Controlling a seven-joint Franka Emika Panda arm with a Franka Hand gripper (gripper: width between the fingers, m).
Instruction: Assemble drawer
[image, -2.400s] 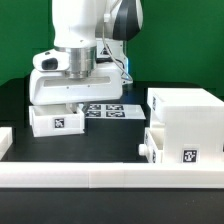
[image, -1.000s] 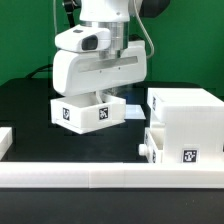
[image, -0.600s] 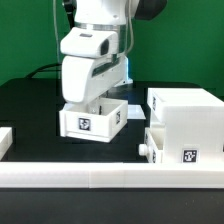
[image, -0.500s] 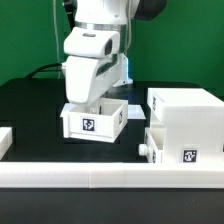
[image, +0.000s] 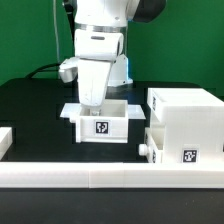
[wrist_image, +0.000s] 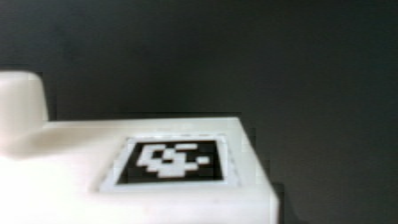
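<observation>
A small open-topped white drawer box (image: 100, 124) with a marker tag on its front sits just left of the large white drawer case (image: 185, 122) in the exterior view. My gripper (image: 93, 101) reaches down into the box from above and is shut on its far wall. The box rests on or just above the black table; I cannot tell which. A second drawer with a round knob (image: 146, 148) sits in the case's lower slot. The wrist view shows a white face and tag (wrist_image: 169, 160) close up; my fingertips do not show there.
A long white rail (image: 110, 178) runs along the table's front edge. A white piece (image: 5, 140) lies at the exterior view's far left. The marker board is hidden behind the box. The black table (image: 40, 115) shows at left.
The gripper has carried the drawer box toward the exterior view's right and turned it, so its tagged side now faces the camera squarely. The wrist has rotated with it.
</observation>
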